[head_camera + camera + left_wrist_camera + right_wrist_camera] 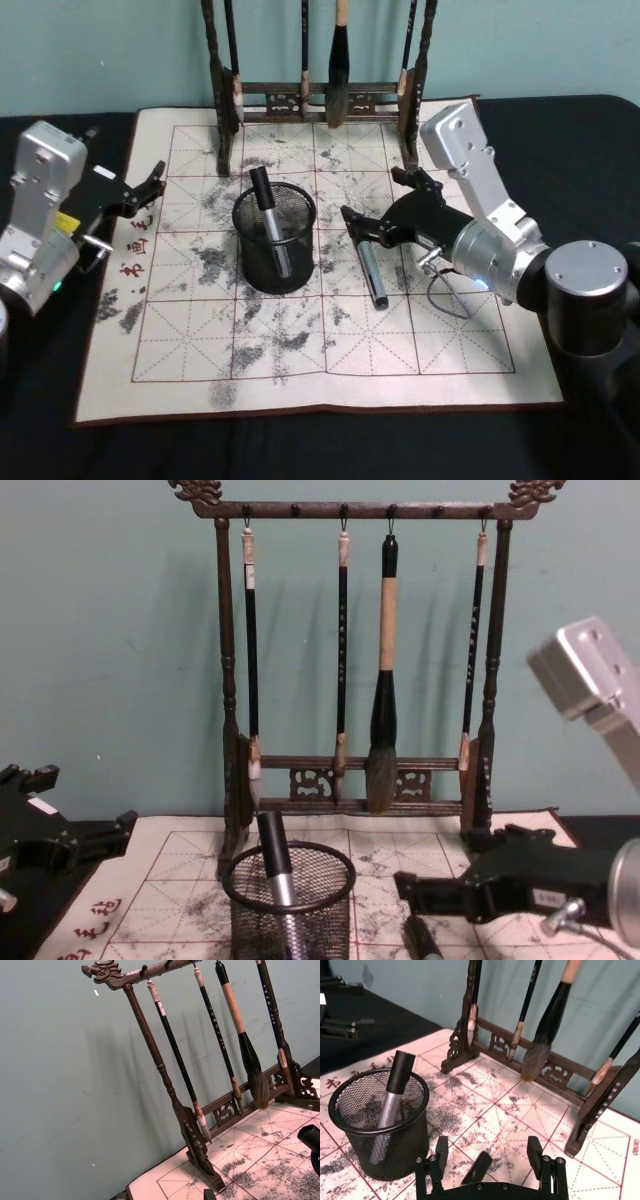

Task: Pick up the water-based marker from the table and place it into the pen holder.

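Black mesh marks the holder, which stands on the mat just off the left side of my right hand, not touching it. One grey pen with a black cap leans inside it. The marker lies flat on the mat directly under the right hand. Its black cap sits between the fingers, and its grey barrel runs out from under the hand toward me. That hand is spread, one finger on each side of the cap, and I cannot tell whether either one touches it. Beyond the fingertips stands the rack with its hanging brushes, well apart from the hand. My left hand hangs over the mat's left edge, well off on the holder's far side, also spread and holding nothing. Under the mat is the dark table.
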